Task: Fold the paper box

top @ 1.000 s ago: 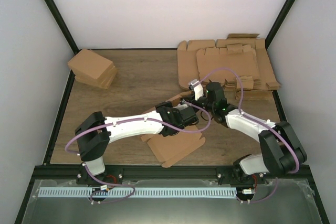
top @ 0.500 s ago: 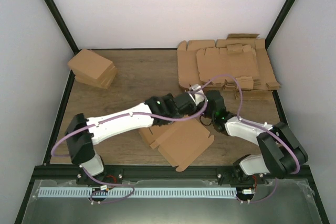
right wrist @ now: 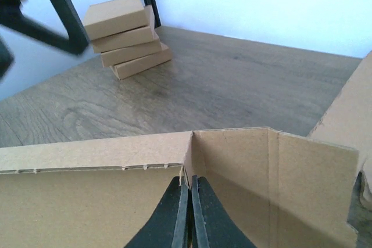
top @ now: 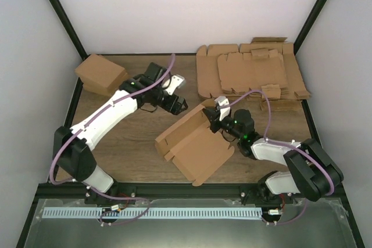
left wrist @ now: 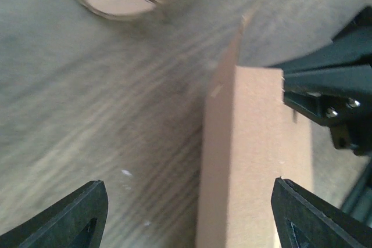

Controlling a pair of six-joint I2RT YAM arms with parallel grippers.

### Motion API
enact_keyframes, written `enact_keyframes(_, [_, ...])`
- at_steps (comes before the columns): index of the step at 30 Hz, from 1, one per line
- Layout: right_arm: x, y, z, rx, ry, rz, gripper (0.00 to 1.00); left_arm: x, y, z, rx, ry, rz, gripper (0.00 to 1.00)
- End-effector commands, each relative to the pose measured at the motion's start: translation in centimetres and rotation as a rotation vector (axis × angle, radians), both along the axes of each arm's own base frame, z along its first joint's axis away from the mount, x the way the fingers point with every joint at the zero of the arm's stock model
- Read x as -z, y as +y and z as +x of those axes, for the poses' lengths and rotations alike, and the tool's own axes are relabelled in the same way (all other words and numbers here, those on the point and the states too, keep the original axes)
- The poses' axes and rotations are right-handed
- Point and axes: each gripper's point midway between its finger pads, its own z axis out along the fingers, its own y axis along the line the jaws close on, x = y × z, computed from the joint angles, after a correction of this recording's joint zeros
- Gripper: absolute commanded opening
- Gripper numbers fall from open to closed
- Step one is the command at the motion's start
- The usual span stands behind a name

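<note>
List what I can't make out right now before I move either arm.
- Left wrist view: blur smears the plain brown die-cut cardboard paper box. Its panel runs off the bottom edge, so which flap faces the open left hand is unclear.
- Right wrist view: the raised wall pinched by the right hand hides the box's floor.
- Top view: the right hand's own body covers its fingertips.

R gripper [top: 215, 119] sits on far end of paper box [top: 197, 149]'s raised wall, mid tabletop [top: 133, 143]; rest of sheet lies flat. L gripper [top: 176, 104] hangs apart, slightly left of it. Folded cartons [top: 100, 75] stacked far-left corner, flat cardboard pile [top: 250, 71] far-right.
</note>
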Motion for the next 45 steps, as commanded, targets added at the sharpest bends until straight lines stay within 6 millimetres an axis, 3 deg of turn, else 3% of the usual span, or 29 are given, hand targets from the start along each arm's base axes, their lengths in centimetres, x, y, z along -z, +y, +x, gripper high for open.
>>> enact_keyframes(1, [-3.0, 0.2, 0.6, 0.023, -0.156, 0.032, 0.01, 1.4, -3.4, -3.0, 0.192, 0.163, -0.145, 0.80])
enact_keyframes(6, [-2.5, 1.1, 0.8, 0.025, -0.185, 0.004, 0.01, 3.0, -4.4, -3.3, 0.244, 0.225, -0.161, 0.74])
enact_keyframes(13, [-2.4, 1.7, 0.6, 0.029, -0.223, -0.008, 0.01, 5.7, -4.7, -3.2, 0.247, 0.292, -0.137, 0.41])
enact_keyframes(21, [-2.0, 1.5, 0.8, 0.042, -0.236, -0.004, 0.01, 6.3, -4.4, -2.7, 0.223, 0.287, -0.107, 0.29])
enact_keyframes(30, [-2.0, 1.9, 1.2, 0.040, -0.228, 0.000, 0.08, 5.1, -3.4, -1.8, 0.178, 0.240, -0.034, 0.24])
enact_keyframes(32, [-2.1, 1.9, 1.4, 0.045, -0.224, 0.002, 0.17, 4.9, -3.1, -1.6, 0.166, 0.228, -0.013, 0.23])
enact_keyframes(38, [-2.2, 1.6, 1.3, 0.058, -0.161, 0.008, 0.30, 4.3, -1.9, -1.0, 0.128, 0.170, 0.060, 0.23])
enact_keyframes(41, [-1.8, 1.6, 0.4, 0.040, -0.046, 0.034, 0.34, 4.0, -1.2, -0.2, 0.099, 0.124, 0.112, 0.23])
enact_keyframes(45, [1.3, 1.7, -1.6, 0.008, 0.229, 0.060, 0.35, 3.4, -0.5, 0.6, 0.070, 0.041, 0.186, 0.23])
